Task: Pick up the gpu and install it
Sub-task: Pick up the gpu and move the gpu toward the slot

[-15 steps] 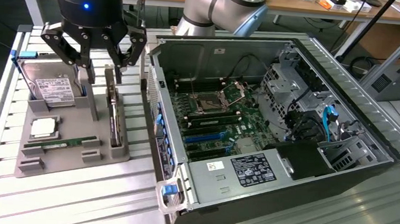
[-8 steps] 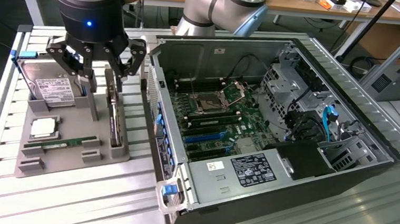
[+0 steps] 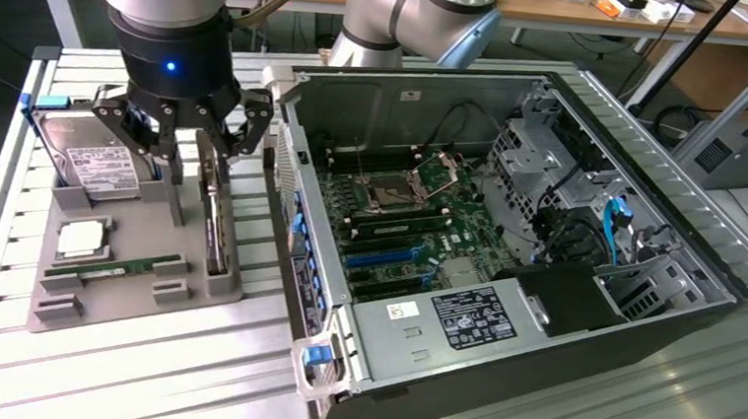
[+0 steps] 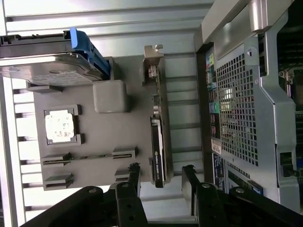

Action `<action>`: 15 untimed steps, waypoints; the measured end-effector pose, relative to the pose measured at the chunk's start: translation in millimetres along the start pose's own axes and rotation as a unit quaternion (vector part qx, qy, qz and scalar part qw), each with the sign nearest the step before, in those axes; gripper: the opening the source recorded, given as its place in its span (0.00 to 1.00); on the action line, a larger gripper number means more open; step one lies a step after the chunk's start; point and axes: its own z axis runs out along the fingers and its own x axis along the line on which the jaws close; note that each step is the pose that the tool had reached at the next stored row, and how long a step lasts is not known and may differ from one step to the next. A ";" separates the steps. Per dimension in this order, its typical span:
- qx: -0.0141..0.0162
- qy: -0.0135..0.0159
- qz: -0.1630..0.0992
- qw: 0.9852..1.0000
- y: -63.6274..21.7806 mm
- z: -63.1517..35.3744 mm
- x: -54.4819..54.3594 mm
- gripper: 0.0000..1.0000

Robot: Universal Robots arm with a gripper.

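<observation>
The gpu is a thin dark card standing on edge in a slot of the grey holder tray, close to the computer case. In the wrist view the gpu shows its black face and its silver bracket at the far end. My gripper hangs open just above the card. One black finger and the other stand apart on either side of the card's near end, and the gripper touches nothing.
On the same tray lie a silver hard drive with a blue clip, a CPU and a green RAM stick. The open computer case lies on its side at the exterior view's right, with motherboard slots exposed.
</observation>
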 end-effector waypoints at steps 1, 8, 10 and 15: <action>0.000 0.000 0.000 1.000 -0.1 1.9 0.0 0.48; 0.000 0.000 0.000 1.000 -0.6 16.0 0.4 0.48; 0.000 0.000 0.000 1.000 -0.9 21.6 0.5 0.48; 0.000 0.000 0.000 1.000 -1.3 34.3 0.8 0.48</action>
